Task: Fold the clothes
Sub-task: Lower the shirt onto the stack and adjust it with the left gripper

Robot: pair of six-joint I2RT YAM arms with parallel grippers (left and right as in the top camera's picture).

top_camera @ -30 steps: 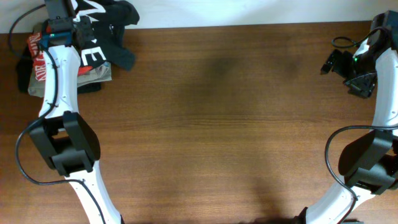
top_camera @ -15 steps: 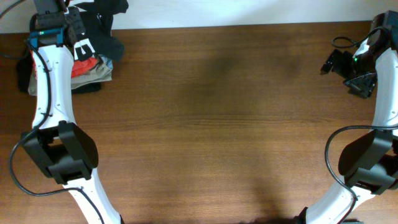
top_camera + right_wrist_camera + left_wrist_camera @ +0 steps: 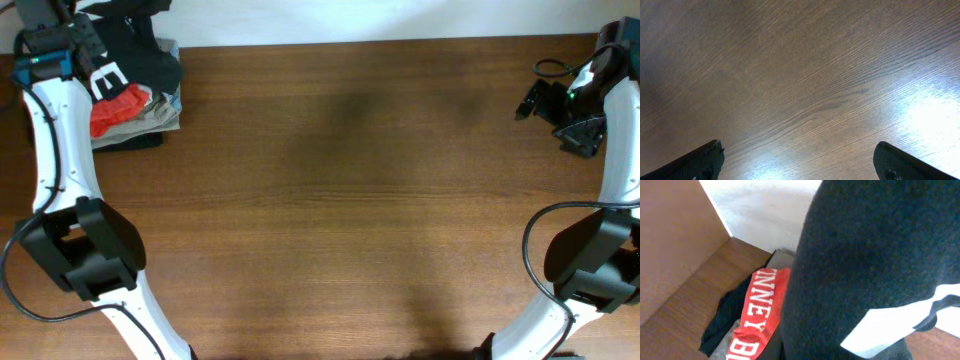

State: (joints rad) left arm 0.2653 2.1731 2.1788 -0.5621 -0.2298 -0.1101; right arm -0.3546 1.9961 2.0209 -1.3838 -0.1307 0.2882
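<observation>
- The black shirt (image 3: 140, 50) is clamped in the closed left pincer (image 3: 82, 42), bunched above a red shirt (image 3: 118, 108).
- The right pincer (image 3: 797, 150) is held wide open, well apart.

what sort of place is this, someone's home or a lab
Most likely a robot lab or test bench, not a home: a white left arm and right arm stand at a wooden table, with a plain white wall behind and a black T-shirt and red shirt at one corner.
</observation>
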